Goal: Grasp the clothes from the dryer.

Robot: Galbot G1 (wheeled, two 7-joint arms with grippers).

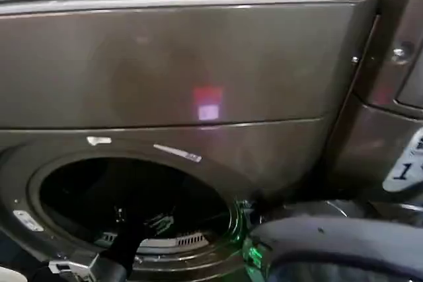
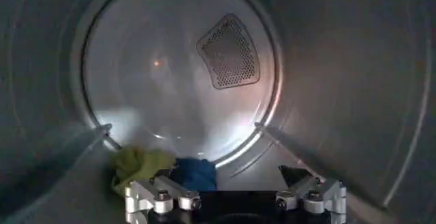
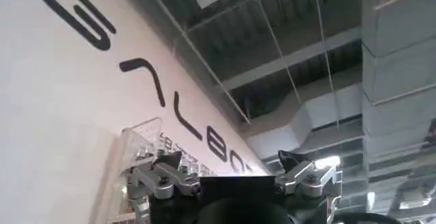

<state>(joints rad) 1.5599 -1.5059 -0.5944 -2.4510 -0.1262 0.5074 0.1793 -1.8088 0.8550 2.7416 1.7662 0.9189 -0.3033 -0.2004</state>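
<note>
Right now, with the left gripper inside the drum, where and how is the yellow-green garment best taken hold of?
Probably pinch the raised, bunched top of the yellow-green garment, coming straight forward and down from the left gripper, whose jaws stand open. It lies crumpled on the drum floor against the dark blue garment, so favour its free side.

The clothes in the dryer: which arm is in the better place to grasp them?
The left. Its open gripper is inside the dryer drum, facing the clothes just ahead. The right gripper is open too but points up at a wall and ceiling.

One dryer (image 1: 198,84), two garments inside: one yellow-green (image 2: 136,165), one dark blue (image 2: 195,174); two grippers (image 2: 235,201) (image 3: 234,186).
</note>
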